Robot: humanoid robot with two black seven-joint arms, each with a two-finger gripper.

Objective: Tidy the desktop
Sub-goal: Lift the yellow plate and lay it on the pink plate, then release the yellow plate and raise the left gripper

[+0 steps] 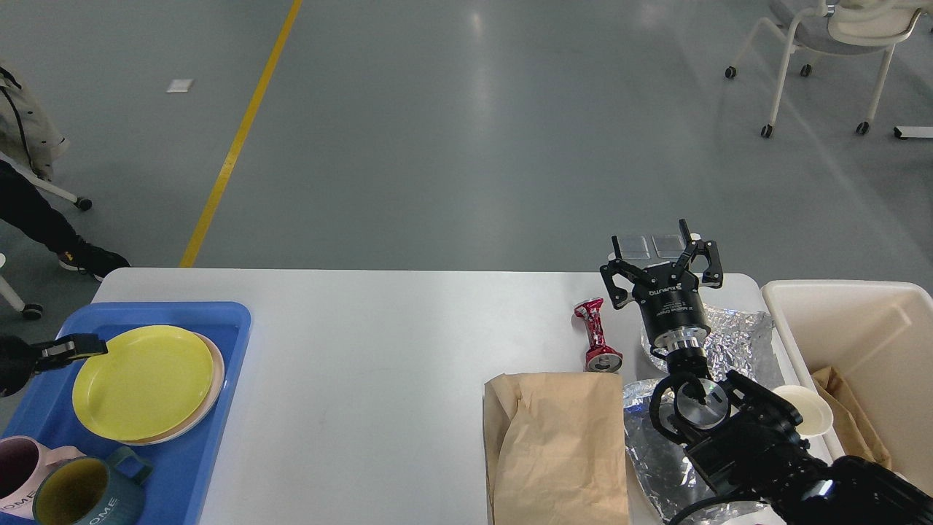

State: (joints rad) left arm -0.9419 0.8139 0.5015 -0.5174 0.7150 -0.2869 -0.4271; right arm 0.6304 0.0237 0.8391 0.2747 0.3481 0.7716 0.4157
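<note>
The white-grey desktop (pixel 379 328) fills the lower view. At its left a blue tray (pixel 226 321) holds a yellow plate (pixel 142 383) lying flat on a pink plate (pixel 216 375). My left gripper (pixel 76 345) comes in from the left edge, its dark tip at the yellow plate's upper-left rim; its fingers cannot be told apart. My right gripper (pixel 649 246) is open and empty, raised over the table's far right. A crushed red can (pixel 596 335) lies just left of it. A brown paper bag (pixel 557 445) and crumpled foil (pixel 732 335) lie around the right arm.
A cream bin (pixel 845 306) at the right edge holds brown paper (pixel 849 419). A small white cup (pixel 807 410) sits by its wall. A pink mug (pixel 14 470) and a teal mug (pixel 76 496) stand in the tray's front. More foil (pixel 649 448) lies right of the bag.
</note>
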